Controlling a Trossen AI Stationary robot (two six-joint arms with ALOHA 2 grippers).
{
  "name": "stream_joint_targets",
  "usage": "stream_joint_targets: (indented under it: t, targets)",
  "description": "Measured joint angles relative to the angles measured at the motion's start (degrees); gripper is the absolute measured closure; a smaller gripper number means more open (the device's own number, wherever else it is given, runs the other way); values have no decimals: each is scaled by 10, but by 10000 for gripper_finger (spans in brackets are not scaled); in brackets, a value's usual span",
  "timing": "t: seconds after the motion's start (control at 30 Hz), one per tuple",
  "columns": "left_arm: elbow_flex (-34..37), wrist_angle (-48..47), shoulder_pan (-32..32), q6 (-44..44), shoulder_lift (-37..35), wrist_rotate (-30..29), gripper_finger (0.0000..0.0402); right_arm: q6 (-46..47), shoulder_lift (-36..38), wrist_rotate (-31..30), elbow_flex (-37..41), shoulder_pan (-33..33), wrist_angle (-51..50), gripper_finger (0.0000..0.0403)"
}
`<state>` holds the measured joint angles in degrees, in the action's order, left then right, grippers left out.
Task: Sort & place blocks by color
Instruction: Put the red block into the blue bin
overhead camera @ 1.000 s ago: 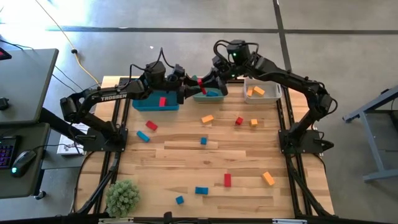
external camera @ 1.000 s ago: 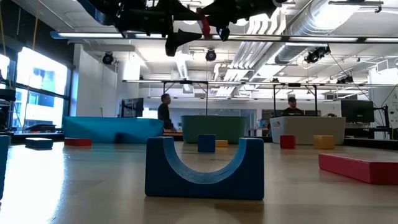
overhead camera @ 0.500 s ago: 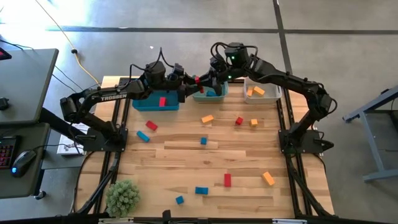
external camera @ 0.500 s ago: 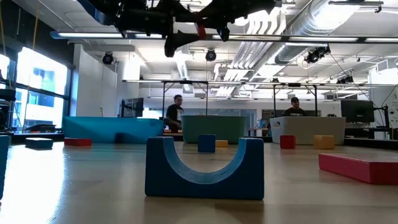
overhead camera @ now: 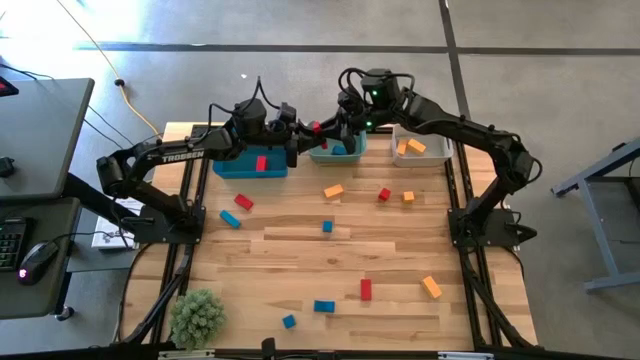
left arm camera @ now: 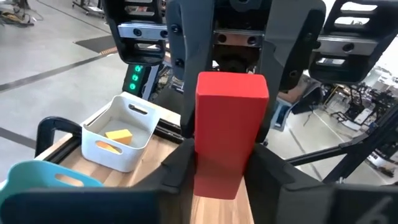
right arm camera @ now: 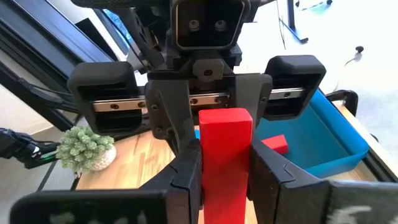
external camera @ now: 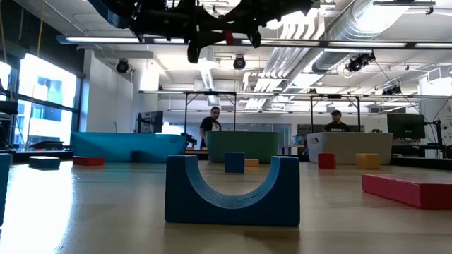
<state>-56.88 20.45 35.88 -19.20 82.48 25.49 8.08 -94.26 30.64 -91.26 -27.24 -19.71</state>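
A red block [overhead camera: 316,128] hangs in the air above the gap between the blue bin [overhead camera: 232,168] and the teal bin [overhead camera: 340,156], at the table's far side. My left gripper [left arm camera: 227,171] comes at it from the left and my right gripper [right arm camera: 225,171] from the right; each is shut on it. In the blue bin lies another red block [overhead camera: 261,163]. The white bin [overhead camera: 432,158] holds orange blocks [overhead camera: 410,147]. My left gripper pinches the red block's end nearest it, on two opposite sides [left arm camera: 204,158], between its two fingers. The fingers reach in about level from the table's left. The block is lifted clear of the table and bins. My right gripper pinches the block's other end by its two sides [right arm camera: 208,163] between its two fingers. These fingers reach in from the table's right, facing the left gripper. The block hangs clear between the two grippers.
Loose blocks lie scattered over the table: an orange one [overhead camera: 333,190], a red one [overhead camera: 384,194], a blue one [overhead camera: 327,227], a red bar [overhead camera: 365,289], more nearer the front. A green plant [overhead camera: 197,317] stands at the near left corner. People stand in the room beyond.
My right gripper has carried the red block a little toward the table's left, up to the left gripper. The left gripper's fingers have shut on the block's free end, so both grippers now hold it.
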Motion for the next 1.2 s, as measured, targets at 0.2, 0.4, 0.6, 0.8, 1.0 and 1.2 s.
stream_joint_targets:
  t: [0.2,0.4,0.6,0.8,1.0,1.2]
  targets:
    - [0,0,0,10,0,-1,325,-5,0,0,0,-1,-2,321]
    - [0,-6,0,13,0,-9,325,-6,0,-14,0,-1,-1,294]
    - [-1,-68,1,42,0,-51,325,-32,0,-58,0,-3,-4,241]
    - [0,-174,11,74,0,-120,325,-50,0,-77,0,-22,-7,209]
    - [0,-304,35,74,0,-193,325,-111,0,-75,0,-45,-25,207]
    - [0,-419,57,49,0,-259,325,-173,1,-71,13,-62,-40,207]
